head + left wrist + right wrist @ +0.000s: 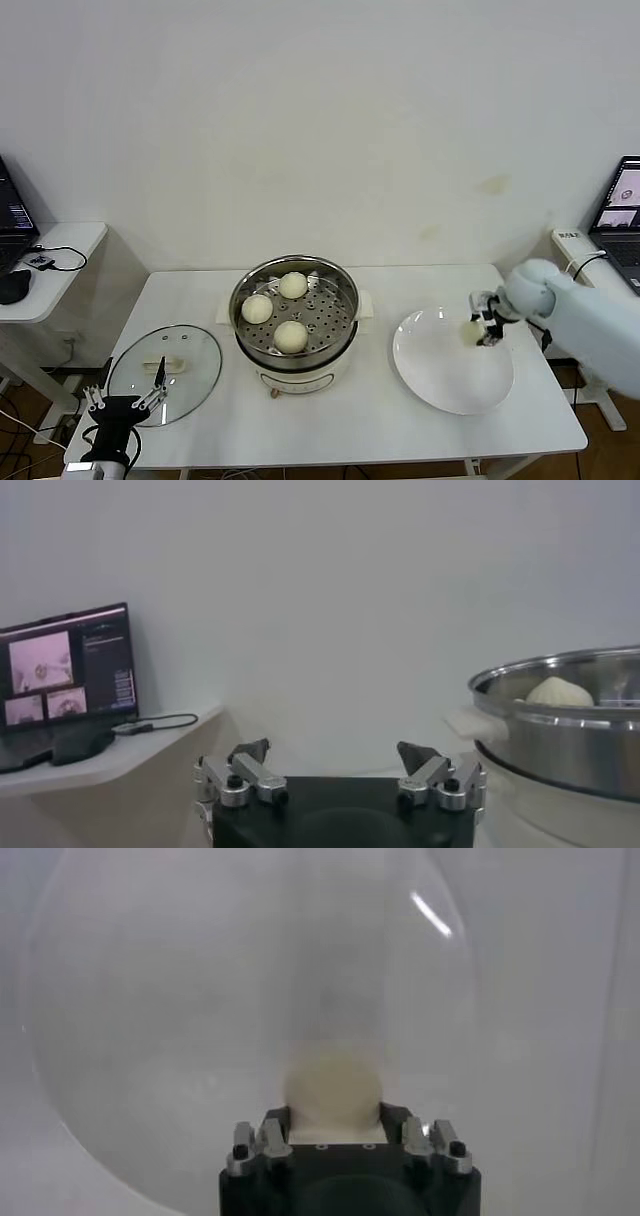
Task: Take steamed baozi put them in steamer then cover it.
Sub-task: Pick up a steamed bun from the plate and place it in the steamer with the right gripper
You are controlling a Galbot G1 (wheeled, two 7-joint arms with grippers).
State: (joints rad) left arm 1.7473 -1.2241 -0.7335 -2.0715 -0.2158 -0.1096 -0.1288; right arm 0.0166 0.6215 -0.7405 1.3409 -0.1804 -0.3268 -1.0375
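Over the white plate (450, 385) at the right of the tabletop (350, 420), the right gripper (480, 328) has its fingers clenched on the fourth baozi (332, 1086). Three baozi (291, 336) lie in the steamer (340, 325) at centre. The cover (190, 370) rests flat at near left, where the left gripper (125, 400) waits, fingers spread.

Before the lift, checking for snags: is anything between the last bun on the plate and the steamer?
Nothing visible. The right end effector grips the small cream-white bun over the flat white plate; bare tabletop lies toward the open steel steamer.
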